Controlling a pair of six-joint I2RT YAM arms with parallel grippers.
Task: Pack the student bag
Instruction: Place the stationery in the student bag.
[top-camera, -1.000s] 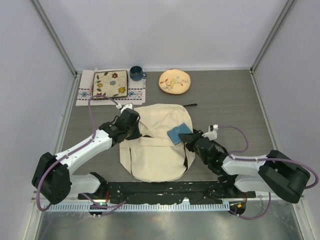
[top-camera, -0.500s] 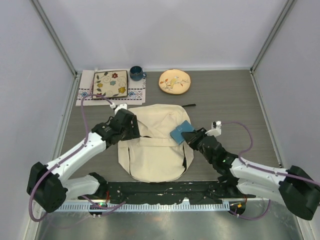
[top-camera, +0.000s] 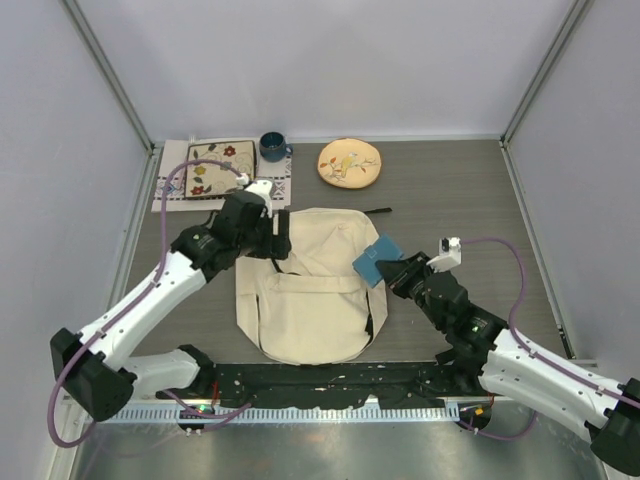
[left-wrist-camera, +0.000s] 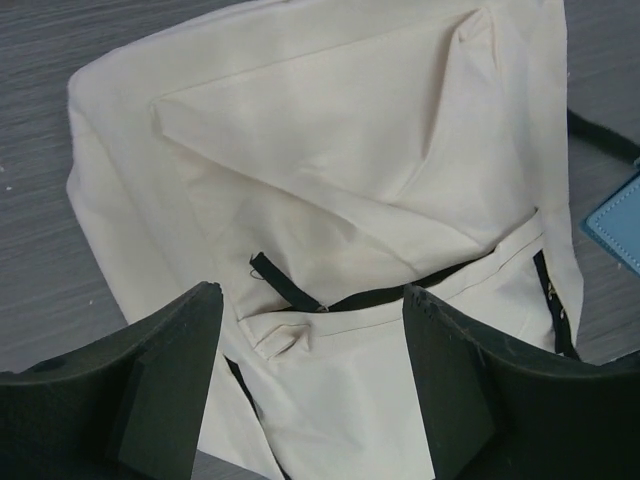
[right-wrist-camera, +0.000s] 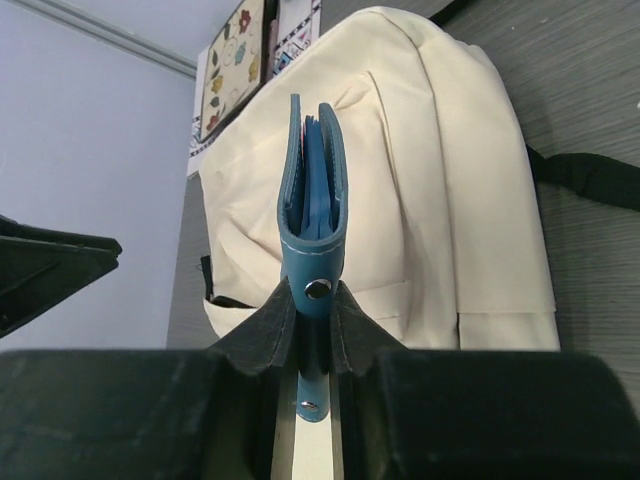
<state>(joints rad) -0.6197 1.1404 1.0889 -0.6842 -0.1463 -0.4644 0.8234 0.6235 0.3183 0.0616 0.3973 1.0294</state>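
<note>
Two robot arms reach over a grey table (top-camera: 460, 190) from its near edge. Between them lies the student bag (top-camera: 310, 300), a cream fabric backpack. It rests flat on the middle of the table, its long axis running from the arms' bases toward the far edge. The right gripper (top-camera: 398, 270) is clamped on the lower edge of a small blue wallet (top-camera: 376, 262). The wallet stands upright, seen edge-on from the wrist camera, and is held in the air right at the bag's right border, a little beyond the bag's middle. From this gripper the bag lies to the left. A dark zip line (left-wrist-camera: 285, 284) crosses the bag from side to side near that height. The pictures do not show whether any pocket gapes wide enough to take the wallet. The left gripper (left-wrist-camera: 310, 297) hangs above the bag's far left corner with its jaws wide apart and nothing between them, the cloth in plain sight below. Judging from this layout, the right arm is the nearer one for carrying the wallet the short way sideways into the bag. The open left gripper looks placed to pinch the fabric by the zip and lift a mouth for it.
</note>
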